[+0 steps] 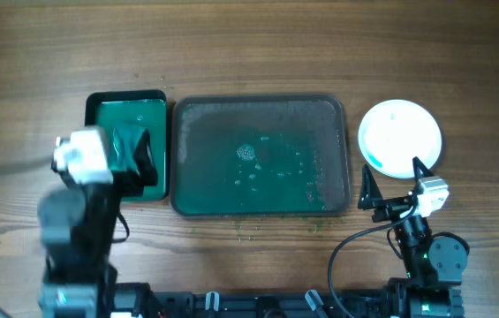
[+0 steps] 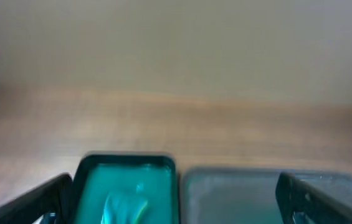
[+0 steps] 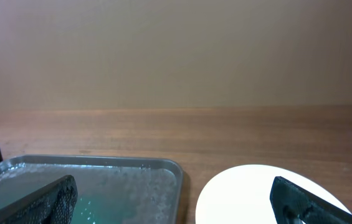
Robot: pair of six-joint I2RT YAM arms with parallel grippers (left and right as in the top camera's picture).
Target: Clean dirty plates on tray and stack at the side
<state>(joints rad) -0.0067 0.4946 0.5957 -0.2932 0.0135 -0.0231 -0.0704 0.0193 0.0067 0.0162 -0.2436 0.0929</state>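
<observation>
A grey tray (image 1: 320, 115) lies in the middle of the table, wet with teal liquid and small crumbs, with no plate on it. It also shows in the left wrist view (image 2: 238, 186) and the right wrist view (image 3: 132, 180). A white plate (image 1: 399, 137) lies on the table right of the tray and shows in the right wrist view (image 3: 250, 193). My right gripper (image 1: 396, 185) is open and empty just in front of the plate. My left gripper (image 1: 134, 163) is open over a teal tub (image 1: 125, 110), above a sponge-like lump (image 2: 126, 205) in the liquid.
The teal tub (image 2: 126, 183) of liquid stands directly left of the tray. Crumbs lie on the table in front of the tray (image 1: 249, 228). Bare wooden table lies behind the tray and tub.
</observation>
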